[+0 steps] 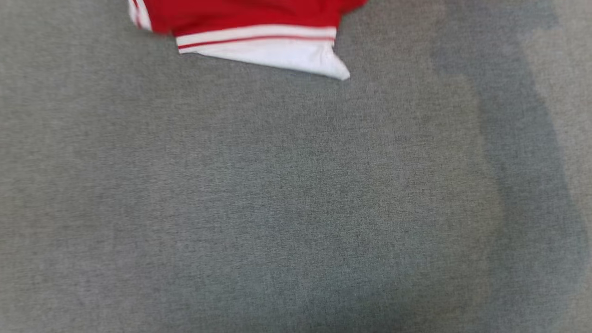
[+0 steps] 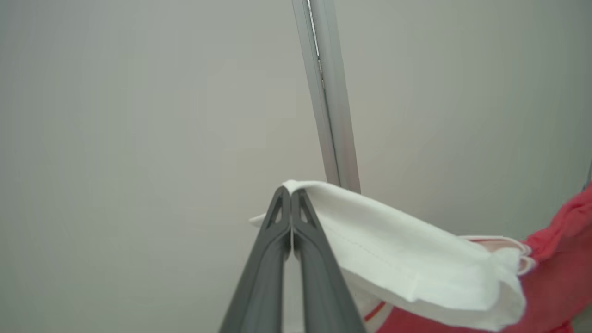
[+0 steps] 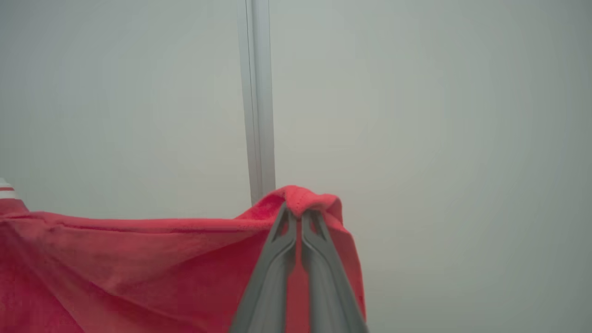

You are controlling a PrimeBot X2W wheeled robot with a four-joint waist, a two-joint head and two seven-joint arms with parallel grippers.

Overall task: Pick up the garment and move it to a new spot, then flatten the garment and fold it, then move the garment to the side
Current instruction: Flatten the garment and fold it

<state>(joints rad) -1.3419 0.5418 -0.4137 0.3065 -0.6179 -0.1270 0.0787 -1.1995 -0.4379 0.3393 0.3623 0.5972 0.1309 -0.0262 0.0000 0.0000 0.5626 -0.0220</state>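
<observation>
Garment (image 1: 249, 18), red with a white hem band carrying a thin red stripe, is showing at the top edge of the head view, over the far part of the gray cloth-covered table (image 1: 277, 208). Its white corner is pointing down and to the right; whether it is touching the table cannot be determined, and the cloth is blurred. A broad shadow (image 1: 522, 175) is lying along the table's right side. In the left wrist view, the left hand (image 2: 291, 192) is pinching the white hem, fingers pressed together on the fold, and the garment is trailing off to the right. In the right wrist view, the right hand (image 3: 299, 212) is pinching a bunched red edge, fingers pressed together, with cloth stretching leftward. Behind both hands, a pale wall (image 2: 138, 115) and a metal strip (image 2: 330, 115) are showing.
</observation>
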